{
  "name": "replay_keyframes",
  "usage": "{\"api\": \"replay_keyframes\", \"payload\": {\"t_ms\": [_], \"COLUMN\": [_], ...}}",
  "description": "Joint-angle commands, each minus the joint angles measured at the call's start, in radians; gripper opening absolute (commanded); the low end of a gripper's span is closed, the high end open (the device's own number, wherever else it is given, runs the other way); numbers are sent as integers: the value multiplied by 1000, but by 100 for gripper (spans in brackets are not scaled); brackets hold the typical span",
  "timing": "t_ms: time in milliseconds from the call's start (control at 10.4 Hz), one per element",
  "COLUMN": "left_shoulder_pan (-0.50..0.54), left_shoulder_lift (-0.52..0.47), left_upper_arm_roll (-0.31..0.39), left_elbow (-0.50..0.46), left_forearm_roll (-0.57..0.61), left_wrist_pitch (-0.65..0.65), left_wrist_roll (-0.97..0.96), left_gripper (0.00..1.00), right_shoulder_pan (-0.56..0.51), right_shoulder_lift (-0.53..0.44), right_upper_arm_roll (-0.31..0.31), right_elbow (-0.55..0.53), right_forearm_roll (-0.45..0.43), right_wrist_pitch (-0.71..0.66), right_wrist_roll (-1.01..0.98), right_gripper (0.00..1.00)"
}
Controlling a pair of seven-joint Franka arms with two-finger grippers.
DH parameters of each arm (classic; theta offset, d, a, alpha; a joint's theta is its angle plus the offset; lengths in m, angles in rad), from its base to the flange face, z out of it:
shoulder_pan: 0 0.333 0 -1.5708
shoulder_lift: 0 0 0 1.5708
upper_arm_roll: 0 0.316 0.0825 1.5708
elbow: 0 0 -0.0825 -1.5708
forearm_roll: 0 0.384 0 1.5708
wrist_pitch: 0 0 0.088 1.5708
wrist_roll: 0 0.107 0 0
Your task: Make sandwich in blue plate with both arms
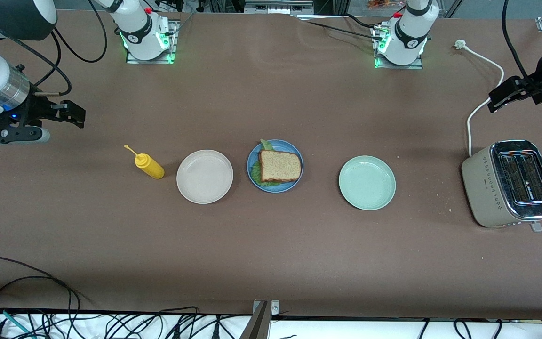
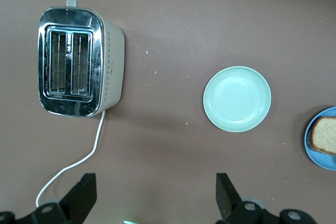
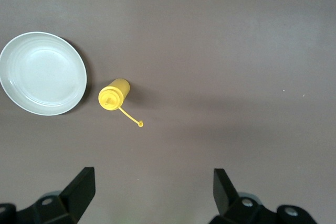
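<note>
Front view shows your sandwich (image 1: 279,166) assembled on the blue plate (image 1: 252,162) mid-table — left gripper (image 1: 504,98) and right gripper (image 1: 71,114) both spread, empty, parked over the table ends; you likely need nothing more

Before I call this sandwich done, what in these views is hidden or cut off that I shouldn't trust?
- Bottom slice of the sandwich: front view, covered by the top slice; only lettuce edges show.
- Blue plate: left wrist view, cut by the picture's edge.
- Toaster slots: front view, too dark to tell whether anything is inside.
- Left tool and right tool, both open over bare table: arms cut by the front view's edges.
</note>
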Motion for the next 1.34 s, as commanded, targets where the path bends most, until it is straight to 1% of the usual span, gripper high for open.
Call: {"api": "replay_keyframes", "payload": {"t_ms": [0,287,575,670,766,862,958,1054,1245], "left_shoulder_pan": [12,24,15,11,1,-2,-2,-3,0], "left_shoulder_lift": [-8,-11,-11,-11,-11,-11,-11,-9,-6], "left_upper_arm_roll": [-12,-1,5,10,11,11,14,13,17], "left_elbow": [13,13,15,15,15,15,15,16,16], "left_forearm_roll": [9,-51,-51,-53,-51,-51,-51,-42,-53], "left_wrist_pitch": [-8,-13,-13,-13,-13,-13,-11,-11,-8], "left_wrist_roll": [41,38,32,12,-2,-2,-1,8,33], "left_gripper": [100,100,100,100,100,100,100,100,100], "right_shoulder_pan": [6,-3,-3,-5,-6,-8,-6,-8,-6], "right_shoulder_lift": [8,12,10,8,-1,-7,-11,-13,-15], "right_upper_arm_roll": [6,0,1,-3,-25,-72,-123,-149,-151], "right_elbow": [24,28,26,29,44,75,122,144,147], "right_forearm_roll": [-15,-12,-10,14,49,81,143,157,155], "right_wrist_pitch": [-17,-16,-17,-33,-39,-77,-124,-151,-151], "right_wrist_roll": [0,-6,3,7,6,0,-9,-12,-20], "right_gripper": [100,100,100,100,100,100,100,100,100]}}
